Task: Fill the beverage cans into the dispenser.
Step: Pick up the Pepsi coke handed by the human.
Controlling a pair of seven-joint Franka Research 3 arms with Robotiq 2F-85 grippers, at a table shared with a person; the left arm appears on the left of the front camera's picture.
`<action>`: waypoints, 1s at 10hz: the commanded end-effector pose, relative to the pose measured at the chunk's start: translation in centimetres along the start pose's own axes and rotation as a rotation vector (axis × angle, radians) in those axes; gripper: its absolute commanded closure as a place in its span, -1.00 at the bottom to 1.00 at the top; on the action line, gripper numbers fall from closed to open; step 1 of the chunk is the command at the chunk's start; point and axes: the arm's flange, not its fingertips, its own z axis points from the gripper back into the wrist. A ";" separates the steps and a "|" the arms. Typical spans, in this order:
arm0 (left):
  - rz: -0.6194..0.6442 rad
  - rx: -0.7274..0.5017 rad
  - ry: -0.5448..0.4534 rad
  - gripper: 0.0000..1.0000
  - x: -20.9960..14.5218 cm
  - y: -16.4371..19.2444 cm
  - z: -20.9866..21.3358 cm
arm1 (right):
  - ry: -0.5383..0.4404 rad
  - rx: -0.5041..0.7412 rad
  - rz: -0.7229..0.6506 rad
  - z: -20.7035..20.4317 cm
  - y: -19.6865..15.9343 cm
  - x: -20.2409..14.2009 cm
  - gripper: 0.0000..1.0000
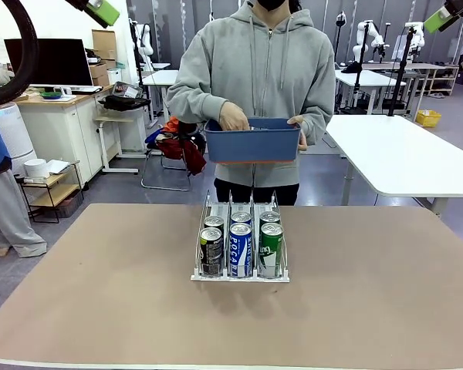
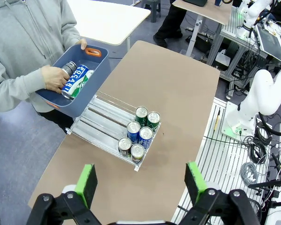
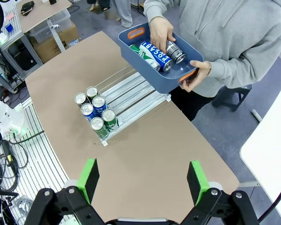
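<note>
Person's right hand [image 3: 160, 32] curls on cans [image 3: 155, 56] in bin [image 3: 147, 69] behind dispenser [image 3: 131, 93], should load a lane's rear; left gripper [image 2: 140, 180], right gripper [image 3: 143, 177] wide, empty.

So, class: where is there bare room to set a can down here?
The table is bare left, right and on the robot's side of the rack. The rack's three lanes are free at the person's end; six cans crowd the near end. The blue bin is crowded with cans and a hand.

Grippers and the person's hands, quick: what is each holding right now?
Left gripper: open, empty.
Right gripper: open, empty.
One hand: in the bin, on cans.
Other hand: holding the bin.
</note>
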 end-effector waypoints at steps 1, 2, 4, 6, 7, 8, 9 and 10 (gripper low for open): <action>0.006 0.005 -0.004 -1.00 -0.1 0.0 0.0 | 0.000 0.001 -0.004 0.0 0.1 -0.1 -1.00; 0.006 0.005 -0.004 -1.00 -0.1 0.0 0.0 | 0.000 0.001 -0.004 0.0 0.1 -0.1 -1.00; 0.006 0.005 -0.004 -1.00 -0.1 0.0 0.0 | 0.000 0.001 -0.004 0.0 0.1 -0.1 -1.00; 0.006 0.005 -0.004 -1.00 -0.1 0.0 0.0 | 0.000 0.001 -0.004 0.0 0.1 -0.1 -1.00; 0.006 0.005 -0.004 -1.00 -0.1 0.0 0.0 | 0.000 0.001 -0.004 0.0 0.1 -0.1 -1.00; 0.006 0.005 -0.004 -1.00 -0.1 0.0 0.0 | 0.000 0.001 -0.004 0.0 0.1 -0.1 -1.00; 0.006 0.005 -0.004 -1.00 -0.1 0.0 0.0 | 0.000 0.001 -0.004 0.0 0.1 -0.1 -1.00; 0.006 0.005 -0.004 -1.00 -0.1 0.0 0.0 | 0.000 0.001 -0.004 0.0 0.1 -0.1 -1.00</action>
